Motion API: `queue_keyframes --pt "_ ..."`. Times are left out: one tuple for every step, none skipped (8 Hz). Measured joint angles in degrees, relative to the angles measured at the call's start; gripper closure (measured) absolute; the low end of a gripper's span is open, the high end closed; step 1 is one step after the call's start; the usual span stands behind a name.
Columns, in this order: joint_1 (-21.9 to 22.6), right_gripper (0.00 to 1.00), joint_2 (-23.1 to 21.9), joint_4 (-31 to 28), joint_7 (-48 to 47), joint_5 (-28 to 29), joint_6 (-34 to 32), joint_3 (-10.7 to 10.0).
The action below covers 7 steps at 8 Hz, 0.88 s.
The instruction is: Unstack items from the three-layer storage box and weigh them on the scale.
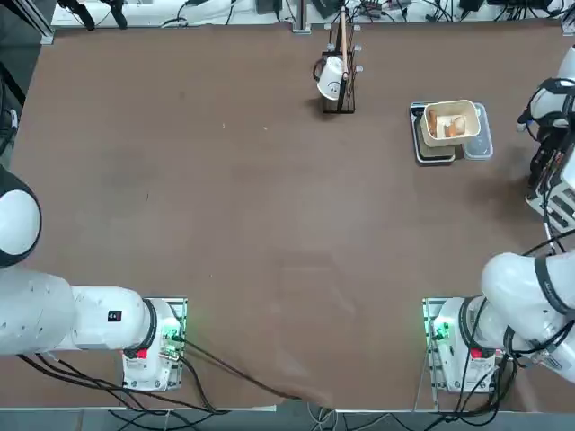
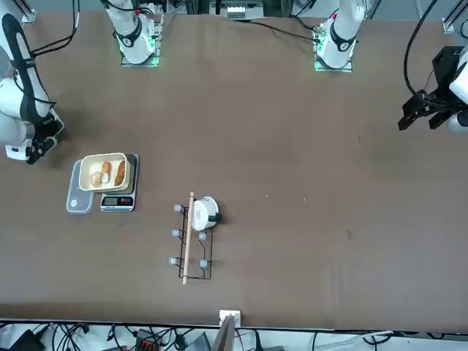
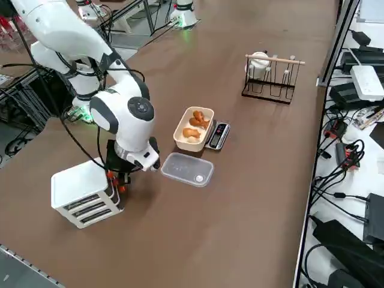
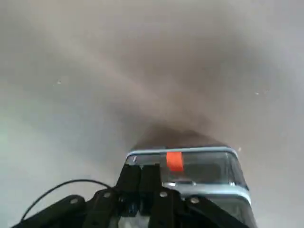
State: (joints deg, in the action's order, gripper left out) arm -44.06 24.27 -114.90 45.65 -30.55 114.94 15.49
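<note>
The three-layer storage box (image 3: 83,193) is white and stands at the table's right side, about midway along; only part of it (image 1: 559,208) shows from above. My right gripper (image 3: 117,177) hangs low against its front, by the red-orange tabs. In the wrist view the fingers (image 4: 141,184) are shut, pressed together at the rim of a clear drawer (image 4: 199,167) beside an orange tab (image 4: 175,160); whether they pinch the rim is unclear. Items (image 3: 195,123) lie in a cream tub (image 1: 449,123) that sits on the dark scale (image 3: 218,135), also seen as scale (image 2: 117,202).
A clear plastic tray (image 3: 187,170) lies flat between the storage box and the scale. A black wire rack (image 1: 340,83) with a wooden rod and a white cup (image 2: 205,213) stands at the table's far side. Cables run along the edges.
</note>
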Motion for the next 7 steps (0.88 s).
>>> queue_keyframes --pt "0.03 0.99 -0.38 3.43 -0.29 3.23 -4.14 1.64" --pt "0.08 0.99 -0.85 7.02 -0.45 7.36 -7.27 2.82" --pt "0.14 0.97 -1.24 10.36 -0.83 11.73 -9.29 3.36" --pt "0.3 0.96 -1.46 13.51 -2.9 15.94 -10.64 3.5" --pt "0.81 0.84 -1.53 16.33 -8.32 18.38 -11.37 3.57" --pt "1.87 0.67 -1.53 18.87 -15.72 18.96 -12.19 3.73" --pt "3.17 0.46 -1.56 21.24 -22.02 18.98 -13.67 3.84"
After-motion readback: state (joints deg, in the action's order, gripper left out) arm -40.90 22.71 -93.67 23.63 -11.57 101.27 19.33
